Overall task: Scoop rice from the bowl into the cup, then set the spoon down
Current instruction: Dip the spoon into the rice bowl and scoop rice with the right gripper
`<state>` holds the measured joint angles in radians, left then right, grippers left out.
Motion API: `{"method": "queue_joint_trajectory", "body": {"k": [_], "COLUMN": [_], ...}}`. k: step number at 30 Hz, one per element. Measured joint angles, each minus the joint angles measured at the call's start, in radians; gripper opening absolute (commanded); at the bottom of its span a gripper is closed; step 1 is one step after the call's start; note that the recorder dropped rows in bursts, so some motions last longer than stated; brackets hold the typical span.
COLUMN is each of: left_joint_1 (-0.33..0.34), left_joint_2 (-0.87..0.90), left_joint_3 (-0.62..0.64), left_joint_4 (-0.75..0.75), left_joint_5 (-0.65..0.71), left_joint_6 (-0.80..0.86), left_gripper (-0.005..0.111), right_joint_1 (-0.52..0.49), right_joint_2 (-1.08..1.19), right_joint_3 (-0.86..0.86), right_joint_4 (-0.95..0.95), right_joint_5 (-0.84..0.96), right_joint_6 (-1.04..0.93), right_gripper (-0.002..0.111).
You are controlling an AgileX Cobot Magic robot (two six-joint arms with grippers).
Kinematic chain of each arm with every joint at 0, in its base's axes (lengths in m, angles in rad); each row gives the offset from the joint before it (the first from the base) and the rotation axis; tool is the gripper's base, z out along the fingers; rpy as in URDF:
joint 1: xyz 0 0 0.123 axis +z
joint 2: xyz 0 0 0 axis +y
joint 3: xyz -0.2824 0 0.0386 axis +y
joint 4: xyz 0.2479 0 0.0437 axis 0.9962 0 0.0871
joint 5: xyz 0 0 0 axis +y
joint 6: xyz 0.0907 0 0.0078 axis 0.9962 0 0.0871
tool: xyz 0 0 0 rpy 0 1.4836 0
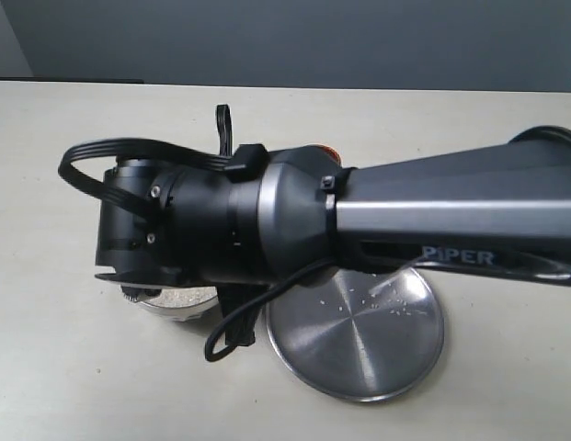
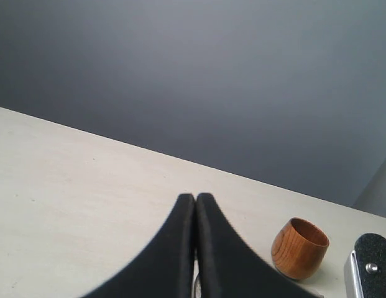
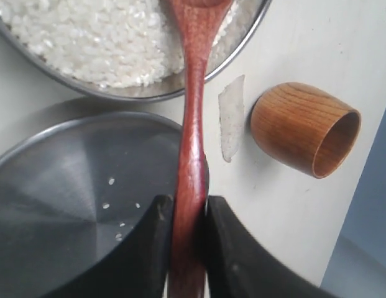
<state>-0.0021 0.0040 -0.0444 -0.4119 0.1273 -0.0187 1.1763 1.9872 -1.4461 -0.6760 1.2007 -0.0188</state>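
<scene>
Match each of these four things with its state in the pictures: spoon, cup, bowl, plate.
Things:
1. spoon
2. cup
3. bowl
4. plate

States:
A. holds a heap of rice
B. clamped in the right gripper
C. bears a few loose grains
D. stands free on the table

Pairs: 1-B, 2-D, 3-A, 4-C.

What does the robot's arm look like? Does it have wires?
The right arm is a fat black and grey tube with PIPER written on it. Black cables loop around it. The left gripper and right gripper have straight, tapering black fingers.
</scene>
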Motion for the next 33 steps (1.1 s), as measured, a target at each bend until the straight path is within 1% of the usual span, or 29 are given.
{"method": "queue_joint_trajectory", "body": {"k": [9, 24, 33], "left_joint_1": [0.0, 0.0, 0.0], "left_joint_2": [0.0, 0.0, 0.0], "left_joint_3": [0.0, 0.0, 0.0], "left_joint_4": [0.0, 0.0, 0.0], "left_joint_5": [0.0, 0.0, 0.0], "left_joint_6": [0.0, 0.0, 0.0], "left_gripper": [0.001, 0.001, 0.001], "right_joint_1": [0.0, 0.0, 0.0], "right_joint_2": [0.0, -0.027, -0.043], "right_joint_3": [0.0, 0.0, 0.0], "right_joint_4": [0.035, 0.101, 0.112], "right_joint_5": [-0.01, -0.014, -0.05], "right_joint_6": [0.08, 0.125, 0.24], "right_gripper": [-0.001, -0.001, -0.001]}}
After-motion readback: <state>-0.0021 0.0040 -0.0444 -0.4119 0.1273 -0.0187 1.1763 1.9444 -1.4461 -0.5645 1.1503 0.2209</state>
